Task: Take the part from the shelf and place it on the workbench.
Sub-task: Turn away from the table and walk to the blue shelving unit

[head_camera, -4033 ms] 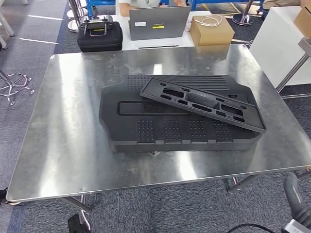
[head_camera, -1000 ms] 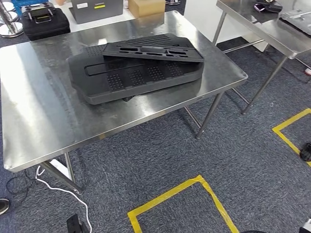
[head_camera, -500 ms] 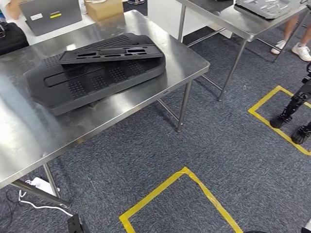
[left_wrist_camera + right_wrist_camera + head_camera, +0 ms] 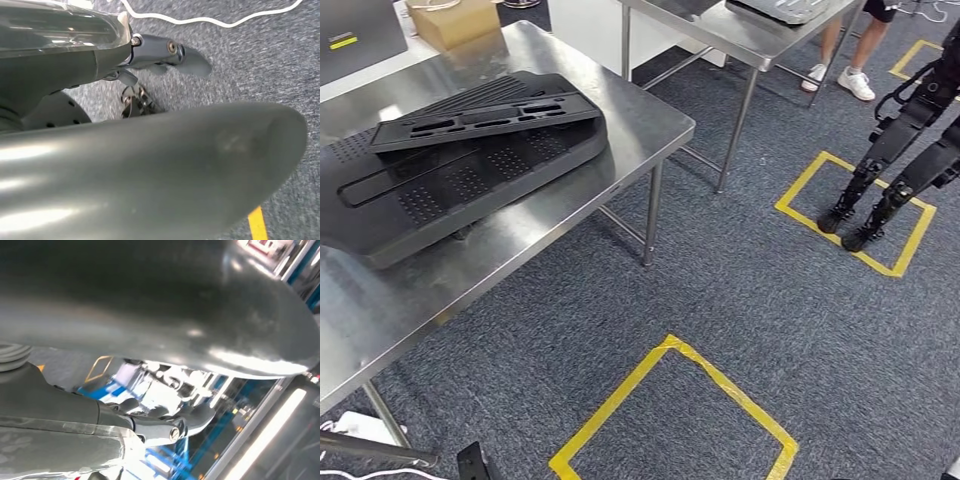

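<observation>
Left hand (image 4: pixel 166 52), seen in the left wrist view, hangs over grey carpet (image 4: pixel 743 290) with nothing held; its fingers look loosely extended, so I read it as empty and apart. Right hand (image 4: pixel 166 427) shows in the right wrist view as a thumb and dark fingers against bright reflections; whether it is closed or spread cannot be told, though nothing is visibly in it. Landmark: the steel workbench (image 4: pixel 652 125). On it lies a large black panel (image 4: pixel 471 170) with a narrower slotted black part (image 4: pixel 482 115) resting on top, tilted across it. Judgement: with both hands apparently empty and parts lying on the bench, the robot seems to be between placements, turned partly from the bench toward the open floor, with the shelf out of sight. Next move calls for walking past the bench corner, so that edge needs margin. Beyond the corner, open carpet with 2 yellow floor squares (image 4: pixel 675 420); a second steel table (image 4: pixel 727 30), another robot's legs (image 4: pixel 893 170) and a person's feet (image 4: pixel 841 75) stand farther off.
</observation>
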`<action>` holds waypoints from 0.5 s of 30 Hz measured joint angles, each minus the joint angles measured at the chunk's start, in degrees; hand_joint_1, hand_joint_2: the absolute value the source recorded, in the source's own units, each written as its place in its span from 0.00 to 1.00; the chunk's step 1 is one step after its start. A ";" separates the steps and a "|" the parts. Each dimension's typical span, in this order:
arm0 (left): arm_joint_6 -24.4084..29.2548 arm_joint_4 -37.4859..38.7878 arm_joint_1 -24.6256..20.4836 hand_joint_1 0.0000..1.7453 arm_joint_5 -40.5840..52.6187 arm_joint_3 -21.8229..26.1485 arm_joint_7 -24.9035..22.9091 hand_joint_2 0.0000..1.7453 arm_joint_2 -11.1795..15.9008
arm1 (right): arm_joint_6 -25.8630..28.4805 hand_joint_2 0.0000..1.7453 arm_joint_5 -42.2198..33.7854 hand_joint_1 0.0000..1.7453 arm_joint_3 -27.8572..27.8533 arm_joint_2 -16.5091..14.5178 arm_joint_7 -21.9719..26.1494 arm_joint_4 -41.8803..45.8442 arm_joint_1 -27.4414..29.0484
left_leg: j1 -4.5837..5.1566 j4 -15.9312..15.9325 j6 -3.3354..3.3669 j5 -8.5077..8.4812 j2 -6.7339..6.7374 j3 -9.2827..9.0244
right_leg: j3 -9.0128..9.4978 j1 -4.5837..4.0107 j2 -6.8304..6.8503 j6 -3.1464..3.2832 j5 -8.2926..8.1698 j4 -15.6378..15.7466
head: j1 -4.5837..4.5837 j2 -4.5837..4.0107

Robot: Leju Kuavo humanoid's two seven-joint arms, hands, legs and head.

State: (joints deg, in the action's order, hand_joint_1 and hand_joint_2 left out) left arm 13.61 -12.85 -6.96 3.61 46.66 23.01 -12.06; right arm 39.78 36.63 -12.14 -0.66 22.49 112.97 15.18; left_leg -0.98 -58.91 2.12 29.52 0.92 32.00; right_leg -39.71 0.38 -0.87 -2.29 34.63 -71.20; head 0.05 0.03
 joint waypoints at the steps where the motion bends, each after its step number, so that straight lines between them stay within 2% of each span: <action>1: 0.03 0.00 0.07 0.00 0.00 0.01 0.01 0.00 0.01 | 0.00 0.00 -0.07 0.00 -0.02 -0.02 -0.01 -0.15 0.09 | 0.01 -0.01 -0.01 0.11 0.79 -0.03 | -1.14 0.23 0.23 -0.24 0.48 -2.25 | 0.01 -0.01; 2: 0.03 0.00 0.09 0.00 0.00 0.01 0.01 0.00 0.02 | -0.01 0.00 -0.16 0.00 -0.12 -0.02 -0.02 -0.29 0.16 | -0.01 -0.01 -0.07 0.23 1.52 -0.10 | -1.27 0.40 0.45 -0.44 -0.09 -2.45 | 0.00 -0.01; 3: 0.01 0.00 0.05 0.00 0.00 0.01 0.02 0.00 0.02 | -0.04 0.00 -0.31 0.00 -0.28 -0.02 -0.07 -0.40 0.19 | -0.03 -0.01 -0.19 0.38 2.17 -0.24 | -0.18 0.52 0.79 -0.57 -1.70 -0.22 | 0.00 -0.01; 4: -0.02 0.00 0.00 0.00 0.00 0.01 0.02 0.00 0.01 | -0.10 0.00 -0.50 0.00 -0.54 -0.01 -0.12 -0.47 0.18 | -0.05 -0.01 -0.37 0.56 2.75 -0.45 | 1.79 0.58 1.58 -0.62 -3.81 3.73 | 0.01 -0.01; 6: -0.05 0.00 -0.09 0.00 0.00 0.01 0.04 0.00 0.01 | -0.25 0.00 -0.85 0.00 -1.12 0.01 -0.21 -0.57 0.07 | 0.12 0.00 -0.92 0.98 3.72 -0.89 | 5.29 0.18 3.62 -0.31 -6.32 10.78 | -0.03 -0.01; 7: -0.06 0.00 -0.11 0.00 0.00 0.01 0.05 0.00 0.00 | -0.30 0.00 -0.96 0.00 -1.35 0.03 -0.23 -0.61 0.05 | 0.20 0.01 -1.24 1.17 4.16 -1.07 | 6.06 -0.08 4.15 -0.02 -6.63 12.44 | -0.05 -0.01; 8: -0.07 0.00 -0.13 0.00 0.00 0.01 0.07 0.00 -0.01 | -0.33 0.00 -1.01 0.00 -1.52 0.04 -0.24 -0.64 0.07 | 0.22 0.06 -1.57 1.31 4.63 -1.24 | 6.12 -0.38 4.07 0.30 -6.37 12.76 | -0.08 0.00; 10: -0.13 0.00 -0.27 0.00 0.00 0.01 0.10 0.00 -0.06 | -0.46 0.00 -1.36 0.00 -2.03 0.07 -0.55 -0.68 0.18 | -0.02 0.14 -2.25 1.68 5.13 -1.71 | 6.17 -0.45 2.78 1.01 -6.50 13.00 | -0.09 -0.01; 12: -0.24 0.00 -0.36 0.00 0.01 0.00 0.16 0.00 -0.09 | -1.42 0.00 -2.59 0.00 -3.52 0.08 -1.12 -0.98 -0.07 | -0.31 -1.99 -2.56 3.40 3.23 -1.12 | 6.48 -0.26 1.58 1.90 -6.70 13.41 | -0.13 -0.01; 14: -0.27 0.00 -0.28 0.00 0.01 0.02 0.20 0.00 -0.04 | -3.79 0.00 -4.55 0.00 -6.62 0.03 -1.40 -2.30 -0.55 | -0.35 -8.49 -2.48 6.71 0.59 1.97 | 6.62 -0.16 0.40 2.49 -6.74 13.53 | -0.24 -0.01; 15: -0.21 0.00 -0.19 0.00 0.01 0.06 0.19 0.00 -0.02 | -5.39 0.00 -5.65 0.00 -8.85 0.00 -1.32 -3.46 -0.78 | -0.26 -12.29 -2.44 8.09 0.01 3.98 | 6.63 -0.20 -0.26 2.59 -6.70 13.51 | -0.30 0.00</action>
State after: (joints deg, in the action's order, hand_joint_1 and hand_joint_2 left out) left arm 13.39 -12.85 -7.15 3.61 46.72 23.20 -12.08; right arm 34.39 30.98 -20.99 -0.66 21.17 109.51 14.40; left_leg -1.24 -71.20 -0.33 37.61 0.93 35.98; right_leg -33.08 0.18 -1.14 0.30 27.92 -57.68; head -0.25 0.03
